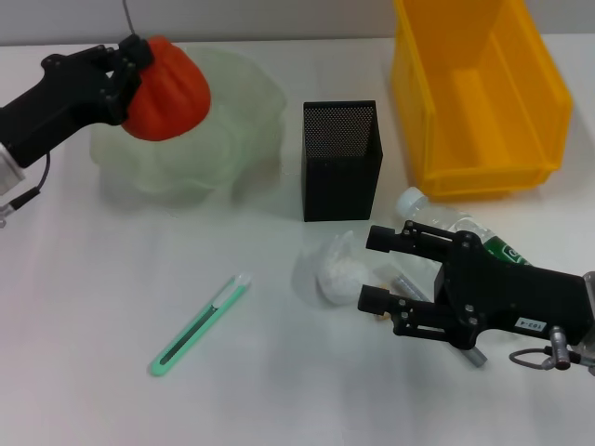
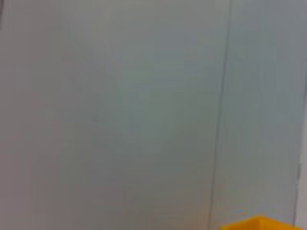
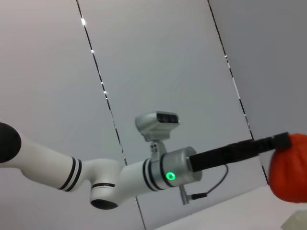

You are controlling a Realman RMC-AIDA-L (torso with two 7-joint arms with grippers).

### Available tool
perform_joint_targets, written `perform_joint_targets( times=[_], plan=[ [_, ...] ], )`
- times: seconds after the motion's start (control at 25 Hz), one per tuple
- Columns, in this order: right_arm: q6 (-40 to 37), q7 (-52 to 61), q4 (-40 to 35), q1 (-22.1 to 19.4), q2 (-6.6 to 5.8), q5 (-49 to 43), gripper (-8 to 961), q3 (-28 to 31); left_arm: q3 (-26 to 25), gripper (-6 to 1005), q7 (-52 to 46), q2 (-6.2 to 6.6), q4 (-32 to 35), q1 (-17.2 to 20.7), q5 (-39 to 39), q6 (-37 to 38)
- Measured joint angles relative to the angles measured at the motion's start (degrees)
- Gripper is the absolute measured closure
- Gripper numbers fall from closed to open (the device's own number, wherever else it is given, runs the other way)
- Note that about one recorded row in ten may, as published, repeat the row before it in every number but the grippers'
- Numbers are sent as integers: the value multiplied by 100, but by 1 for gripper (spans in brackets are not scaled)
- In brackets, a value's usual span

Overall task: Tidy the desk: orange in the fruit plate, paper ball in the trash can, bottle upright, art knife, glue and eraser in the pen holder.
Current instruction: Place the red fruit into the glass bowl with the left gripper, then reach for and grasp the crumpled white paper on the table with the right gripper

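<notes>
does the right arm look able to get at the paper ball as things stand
Probably yes. The right gripper sits open, well above the table, fingers pointing at the paper ball, which lies ahead and below with nothing between them. The pen holder stands behind it, apart. The left gripper is far off, holding the orange.

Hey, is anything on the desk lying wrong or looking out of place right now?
Yes. The bottle lies on its side under the right gripper, beside a loose paper ball. The green art knife lies loose on the table.
</notes>
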Motion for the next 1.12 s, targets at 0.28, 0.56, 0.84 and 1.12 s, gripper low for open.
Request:
perform_joint_targets(
  times=[0.28,0.56,0.84,1.12],
  plan=[
    [-4,-9,13,2,0,10,211,0,402,906,9,-27,-38,-160,21,-656],
    [-4,-13,13,1,6,11,212,0,549,867,10,-43,-88,-199,-8,-963],
    [-3,-14,79,6,9,11,211,0,548,657,-42,-16,-60,-133,-10,-259],
    [22,-13,101,9,9,11,212,0,579,449,-57,9,202,53,32,2059]
  ],
)
